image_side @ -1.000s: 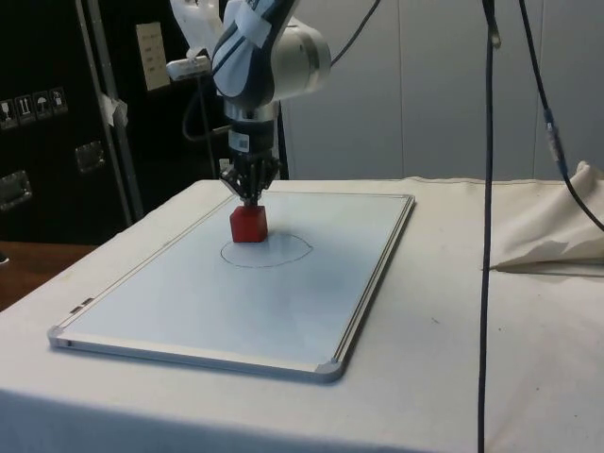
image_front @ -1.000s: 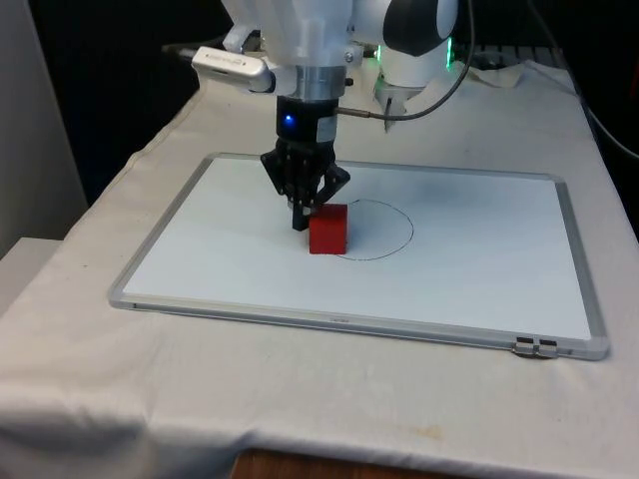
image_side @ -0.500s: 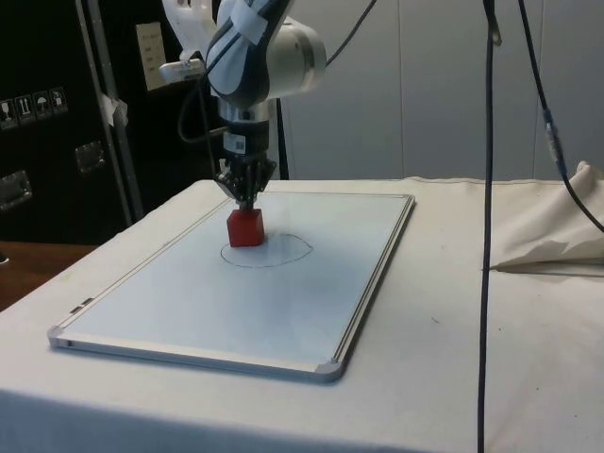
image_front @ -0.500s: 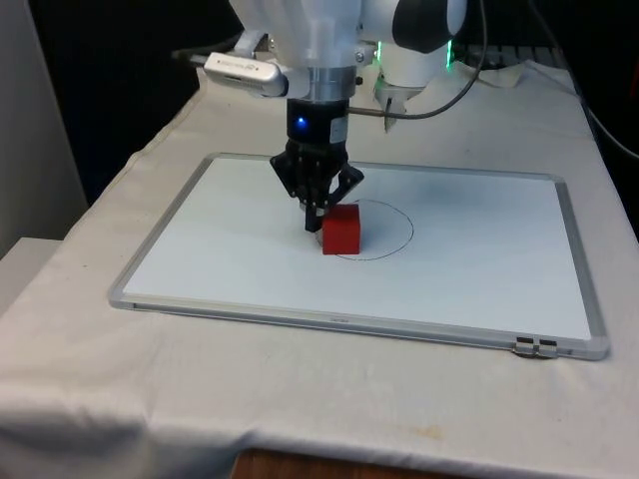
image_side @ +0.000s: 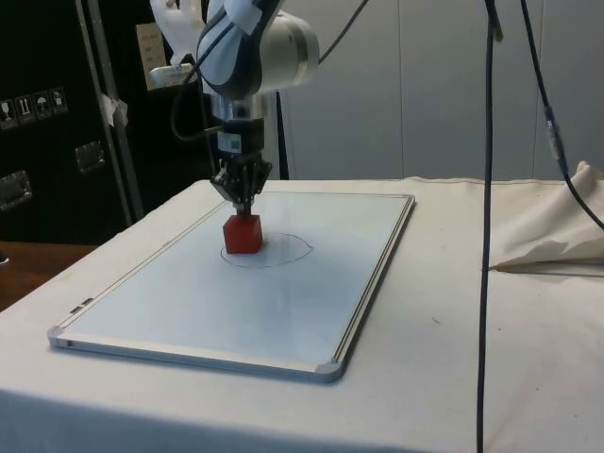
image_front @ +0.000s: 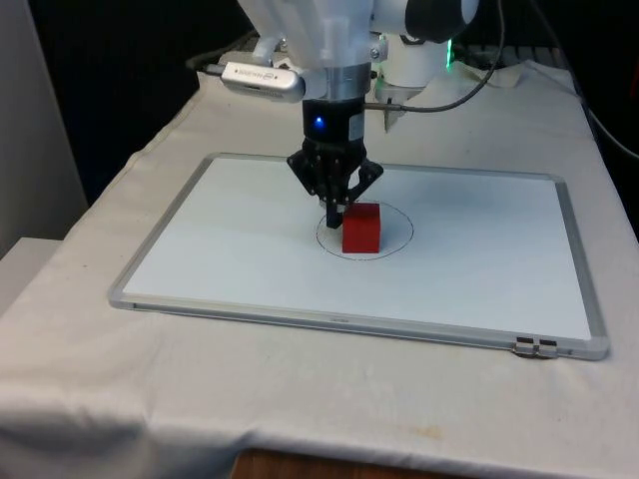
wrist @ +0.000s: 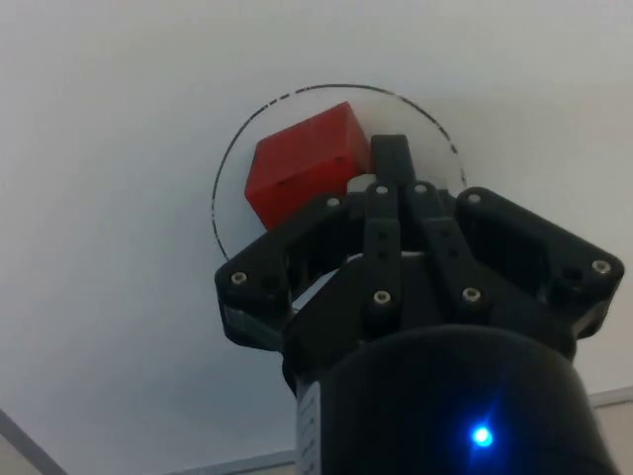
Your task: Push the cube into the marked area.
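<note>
on the whiteboard (image_front: 479, 269), closed gripper (image_front: 333, 212) touches cube (image_front: 361, 229) inside circle (image_front: 399, 228).

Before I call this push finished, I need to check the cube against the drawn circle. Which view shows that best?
The wrist view: it looks down on the red cube lying within the drawn circle, the gripper at its side. The front view shows the cube inside the line obliquely; the side view flattens the ring, cube near its edge.
</note>
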Action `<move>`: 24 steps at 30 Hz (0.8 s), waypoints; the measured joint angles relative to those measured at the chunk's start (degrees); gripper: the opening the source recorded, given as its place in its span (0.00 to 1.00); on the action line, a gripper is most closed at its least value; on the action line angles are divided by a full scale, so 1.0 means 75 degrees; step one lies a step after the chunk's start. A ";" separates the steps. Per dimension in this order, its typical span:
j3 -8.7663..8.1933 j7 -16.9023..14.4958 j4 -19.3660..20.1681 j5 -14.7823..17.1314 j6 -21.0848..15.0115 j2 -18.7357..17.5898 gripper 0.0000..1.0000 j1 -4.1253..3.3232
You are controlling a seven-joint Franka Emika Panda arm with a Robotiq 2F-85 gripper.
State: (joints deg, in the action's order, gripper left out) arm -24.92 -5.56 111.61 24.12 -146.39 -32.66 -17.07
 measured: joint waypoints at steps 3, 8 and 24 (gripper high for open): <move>0.0008 -0.0023 -0.0015 0.0000 0.0107 0.0023 0.00 -0.0015; 0.0053 -0.0084 -0.0069 0.0000 0.0367 0.0069 0.00 -0.0031; -0.0199 0.0145 -0.0542 -0.0145 0.0894 0.0191 0.00 -0.0031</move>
State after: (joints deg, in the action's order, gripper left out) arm -26.41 -4.47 107.54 23.03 -139.69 -31.23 -17.30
